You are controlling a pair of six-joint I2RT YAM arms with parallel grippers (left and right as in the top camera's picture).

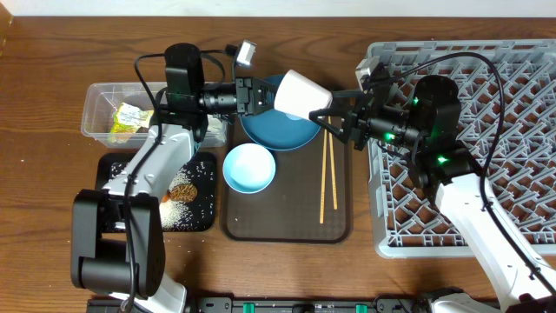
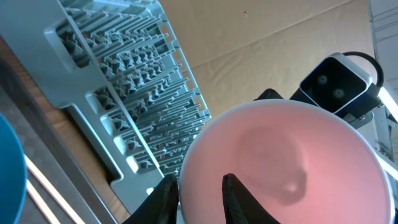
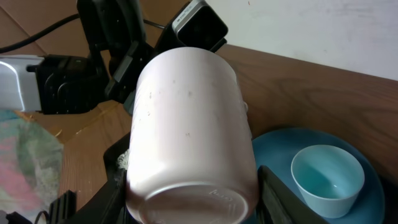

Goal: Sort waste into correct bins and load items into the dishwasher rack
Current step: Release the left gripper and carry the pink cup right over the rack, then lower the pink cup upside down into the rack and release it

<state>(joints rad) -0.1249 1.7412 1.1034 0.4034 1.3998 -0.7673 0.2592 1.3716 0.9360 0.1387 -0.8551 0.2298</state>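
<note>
**Overhead.** Two claws meet on one pink cup [image 1: 300, 94]. It hangs on its side in the air, mouth toward the left claw [image 1: 263, 96] and base toward the right claw [image 1: 326, 115]. Directly under both claws sits one blue plate [image 1: 278, 132]. One light-blue bowl [image 1: 249, 168] stands below the left claw, at the plate's near rim. Two chopsticks [image 1: 327, 174] lie side by side below the right claw on the brown tray [image 1: 287, 228]. Back along the left claw's arm are two bins:
- A clear tub [image 1: 97, 109] holds one yellow-green wrapper [image 1: 130, 117].
- A black tray [image 1: 111, 174] carries scattered rice [image 1: 195, 207] and one brown piece [image 1: 181, 189].

Behind the right claw stands one rack [image 1: 521, 217], its edge just beside the brown tray. Bare table [image 1: 52, 217] shows beyond the bins.

**Left wrist.** The left claw [image 2: 199, 199] straddles the pink cup's [image 2: 286, 155] rim. One of its fingers [image 2: 163, 200] is outside the rim and the other inside the smooth, pale pink hollow. The jaws stand slightly apart, and I cannot tell whether they are pinching. The rack lies past the cup.

**Right wrist.** The right claw [image 3: 193, 208] is clamped on the cup's [image 3: 186, 124] base, partly open, with a finger on each flank. The outside of the cup is whitish-pink and faintly speckled.
</note>
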